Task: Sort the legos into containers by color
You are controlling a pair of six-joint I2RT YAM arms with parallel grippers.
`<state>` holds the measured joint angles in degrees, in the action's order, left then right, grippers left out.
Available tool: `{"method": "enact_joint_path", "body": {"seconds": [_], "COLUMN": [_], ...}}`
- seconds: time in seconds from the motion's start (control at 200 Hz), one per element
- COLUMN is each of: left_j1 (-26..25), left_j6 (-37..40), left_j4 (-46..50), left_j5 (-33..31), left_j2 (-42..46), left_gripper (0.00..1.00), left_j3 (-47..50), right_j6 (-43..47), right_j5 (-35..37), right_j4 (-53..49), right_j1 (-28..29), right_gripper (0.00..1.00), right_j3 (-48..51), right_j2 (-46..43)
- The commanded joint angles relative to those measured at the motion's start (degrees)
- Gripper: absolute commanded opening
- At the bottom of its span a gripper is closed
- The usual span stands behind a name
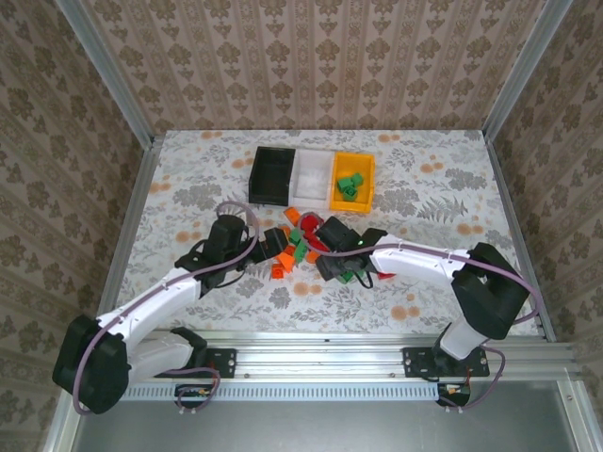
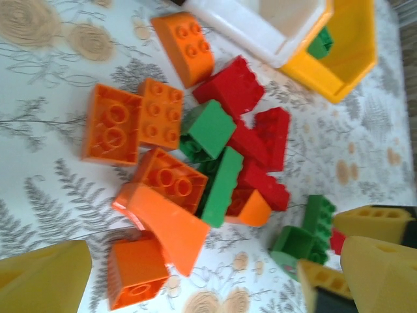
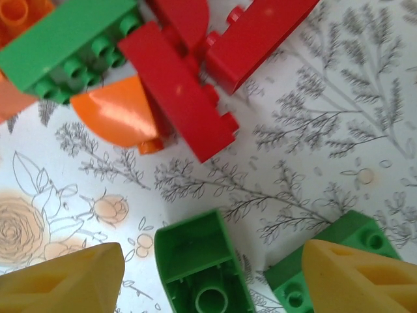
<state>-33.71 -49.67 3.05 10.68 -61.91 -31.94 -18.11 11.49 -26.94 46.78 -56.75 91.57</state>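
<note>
One upturned green studded plastic brick [image 3: 199, 270] lies at six o'clock in my right wrist view, between the wide-parted fingers of my right gripper [image 3: 208, 261], which holds nothing. I should centre over it and close squarely across its flat sides, clear of the green neighbour at five o'clock. My left gripper [image 2: 215, 274] gapes wide over the red, orange and green brick pile [image 1: 297, 247]. The yellow-orange plastic bin [image 1: 370, 168], already holding greens, stands at twelve o'clock on the smooth-looking floral tabletop [image 1: 443, 198], between patterned wallpaper walls [image 1: 311, 56].

You get bright, even light, faint shadows; wrist views blur toward the edges (slight sheen on an orange brick [image 3: 117, 114]).
</note>
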Motion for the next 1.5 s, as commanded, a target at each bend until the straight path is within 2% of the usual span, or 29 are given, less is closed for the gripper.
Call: {"method": "enact_joint_path", "body": {"seconds": [0.0, 0.105, 0.29, 0.41, 0.565, 0.87, 1.105, 1.295, 1.495], "left_j1": [0.0, -0.2, -0.2, -0.2, -0.2, -0.2, -0.3, -0.5, -1.2], "left_j6": [-3.5, -5.2, -4.1, -3.1, -2.6, -3.4, -3.4, -3.8, -4.5], "left_j4": [-10.6, -13.9, -9.8, -8.0, -7.5, -7.8, -7.2, -7.6, -8.4], "left_j5": [5.1, 6.3, 4.7, 3.8, 3.5, 3.7, 3.4, 3.0, 3.0], "left_j2": [0.8, 1.6, 5.2, 6.4, 5.9, 5.5, 5.6, 4.1, 2.4], "left_gripper": [1.0, 1.0, 1.0, 1.0, 1.0, 1.0, 1.0, 1.0, 1.0], "left_j3": [4.1, 6.9, 6.9, 6.0, 5.2, 6.1, 5.8, 5.5, 5.3], "right_j6": [1.4, 2.1, 1.8, 0.9, 0.8, 0.4, 0.0, 3.4, 5.4], "right_j5": [-0.9, -1.4, -1.2, -1.3, 0.3, 0.9, 3.8, 6.1, 6.7], "right_j4": [0.8, 0.5, 0.3, 1.1, 0.9, 1.3, 1.2, 0.2, 2.8], "right_j1": [0.2, 0.3, 0.4, 0.7, 1.0, 1.2, 1.2, -4.2, -14.4], "right_gripper": [0.74, 0.7, 0.64, 0.52, 0.43, 0.38, 0.37, 0.38, 0.38], "right_j3": [0.2, -0.1, 0.2, 1.0, 0.8, 0.6, -0.3, -7.2, -17.9], "right_j2": [1.3, 2.5, 4.3, 4.6, 4.4, 5.1, -0.2, -1.2, 4.4]}}
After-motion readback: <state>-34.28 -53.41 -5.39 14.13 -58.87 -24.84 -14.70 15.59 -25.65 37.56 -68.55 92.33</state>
